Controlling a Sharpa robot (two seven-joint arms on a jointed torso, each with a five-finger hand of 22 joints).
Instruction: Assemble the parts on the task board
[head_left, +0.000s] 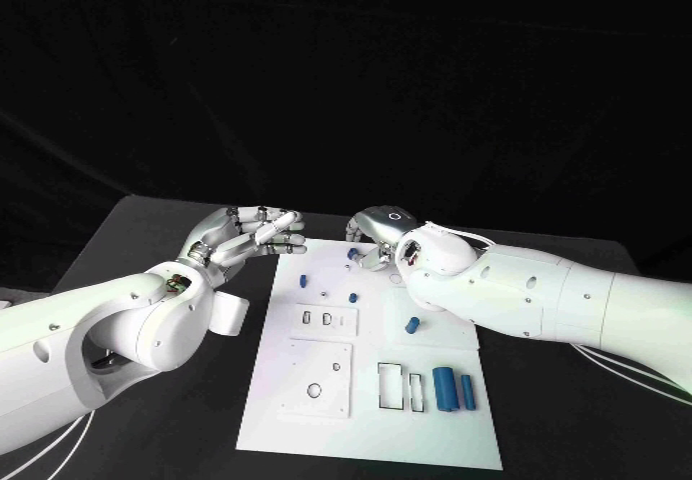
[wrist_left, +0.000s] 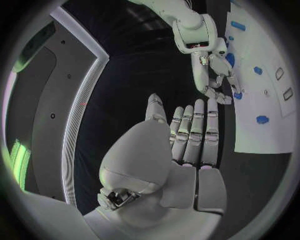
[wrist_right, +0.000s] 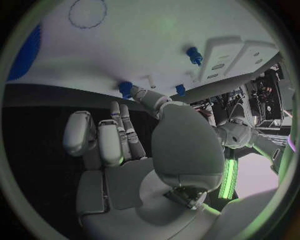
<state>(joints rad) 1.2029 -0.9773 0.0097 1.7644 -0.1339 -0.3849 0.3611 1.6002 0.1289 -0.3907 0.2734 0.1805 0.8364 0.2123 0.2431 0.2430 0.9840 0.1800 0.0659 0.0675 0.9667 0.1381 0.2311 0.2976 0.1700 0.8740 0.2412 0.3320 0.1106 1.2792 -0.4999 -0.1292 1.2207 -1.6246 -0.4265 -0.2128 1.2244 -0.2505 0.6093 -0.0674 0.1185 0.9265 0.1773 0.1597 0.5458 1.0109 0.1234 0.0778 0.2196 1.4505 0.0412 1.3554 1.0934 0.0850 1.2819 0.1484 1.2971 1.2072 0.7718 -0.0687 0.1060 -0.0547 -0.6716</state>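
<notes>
From my head view, I am working at the far end of the task board (head_left: 433, 420): my right robot hand (head_left: 378, 236) is curling down over a small blue part (head_left: 355, 254) near the far edge, so I judge the step is seating or picking that piece. My left robot hand (head_left: 248, 238) is hovering beside the board's far left corner, fingers loosely gathered and holding nothing. A short blue peg (head_left: 414, 325) is lying mid-board, its long axis running roughly away from me.

From my left wrist view, my left fingers (wrist_left: 195, 131) are lying straight, side by side, empty.

From my right wrist view, a fingertip (wrist_right: 139, 93) is touching a blue part (wrist_right: 125, 88); I cannot tell whether it is gripped. Next I need a careful, aligned grasp.
</notes>
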